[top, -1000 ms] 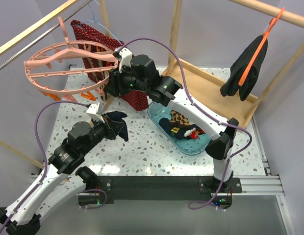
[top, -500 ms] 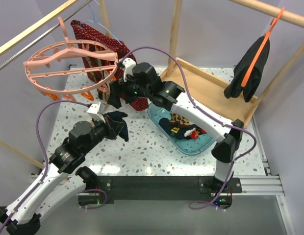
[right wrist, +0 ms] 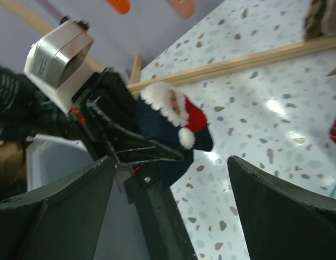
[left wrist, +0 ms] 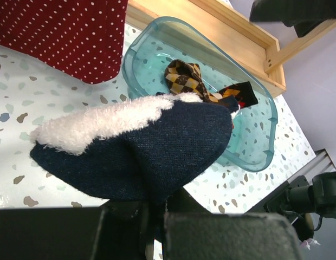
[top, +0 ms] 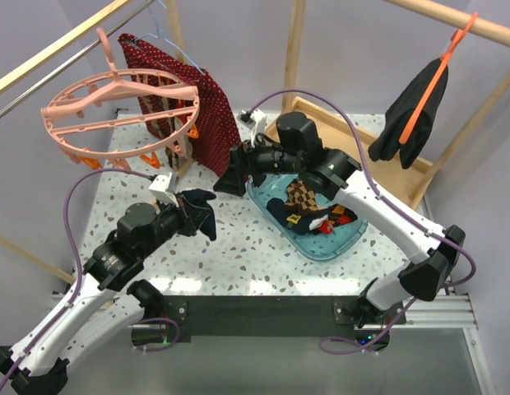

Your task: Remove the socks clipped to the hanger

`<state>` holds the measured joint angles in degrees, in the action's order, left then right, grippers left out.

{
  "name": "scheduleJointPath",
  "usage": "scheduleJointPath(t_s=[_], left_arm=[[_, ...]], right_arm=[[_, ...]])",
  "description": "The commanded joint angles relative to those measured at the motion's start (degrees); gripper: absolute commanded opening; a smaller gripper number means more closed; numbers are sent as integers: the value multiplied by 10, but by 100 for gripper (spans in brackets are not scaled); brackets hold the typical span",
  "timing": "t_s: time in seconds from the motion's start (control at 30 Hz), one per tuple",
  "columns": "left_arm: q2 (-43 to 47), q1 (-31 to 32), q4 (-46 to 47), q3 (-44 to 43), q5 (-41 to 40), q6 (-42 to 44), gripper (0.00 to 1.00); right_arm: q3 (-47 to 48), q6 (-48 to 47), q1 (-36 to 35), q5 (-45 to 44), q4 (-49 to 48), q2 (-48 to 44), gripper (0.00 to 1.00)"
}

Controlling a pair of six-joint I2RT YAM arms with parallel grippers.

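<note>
a speckled terrazzo table (top: 238,255) sits inside a light wooden frame with pale purple walls behind it. at the far left the round pink hanger (top: 115,107) hangs tilted from a rail (top: 41,86), with pink and orange clips (top: 148,160) dangling under its rim, and a red dotted cloth (top: 210,115) hangs just behind it. the left gripper (top: 185,216) is below the hanger, over the table, its jaws closed tight on a navy sock (left wrist: 141,151) with a fluffy white cuff; from the right wrist view the sock carries what looks like a santa face with a red hat, though the picture is soft there. the right gripper (top: 229,174) hovers between the red cloth and a clear teal basin (left wrist: 143,62), its fingers spread wide and holding nothing. in the basin lie more socks (top: 303,202), brown-and-tan argyle ones over dark navy ones with red and yellow marks; how many is hard to count. beyond the basin a wooden tray (top: 354,152) rests on the table, and at the far right a black garment (top: 411,115) hangs on an orange hanger (top: 440,70).
</note>
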<state>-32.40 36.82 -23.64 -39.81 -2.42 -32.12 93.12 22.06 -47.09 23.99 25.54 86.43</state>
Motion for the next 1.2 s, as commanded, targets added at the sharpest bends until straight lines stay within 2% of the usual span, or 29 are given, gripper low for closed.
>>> scheduleJointPath(t_s=[0.0, 0.43, 0.77, 0.8, 0.87, 0.97, 1.03, 1.07, 1.13, 1.17], left_arm=[[-2, -1, 14, -16, 22, 5, 0], [-7, -1, 23, -19, 44, -4, 0], [-6, -1, 29, -18, 53, -11, 0], [-6, 0, 31, -18, 54, -12, 0], [-5, -1, 32, -18, 55, -12, 0], [-7, -1, 36, -18, 58, -13, 0], [-8, -1, 38, -17, 61, -14, 0], [-8, 0, 38, -17, 62, -13, 0], [-8, 0, 38, -18, 62, -15, 0], [-8, 0, 38, -18, 62, -15, 0]], right_arm=[[-25, 8, -7, 144, -72, -2, 86], [-4, 30, -46, 129, -99, 56, 60], [-5, -1, -52, 47, -55, 58, 57], [-7, -2, -53, 44, -54, 59, 50], [-8, 1, -55, 47, -54, 64, 43], [-12, 8, -56, 41, -62, 65, 26], [-15, 13, -57, 36, -67, 60, 22], [-17, 14, -57, 34, -77, 58, 12], [-22, 18, -58, 27, -83, 51, 1], [-24, 18, -57, 21, -81, 48, 0]])
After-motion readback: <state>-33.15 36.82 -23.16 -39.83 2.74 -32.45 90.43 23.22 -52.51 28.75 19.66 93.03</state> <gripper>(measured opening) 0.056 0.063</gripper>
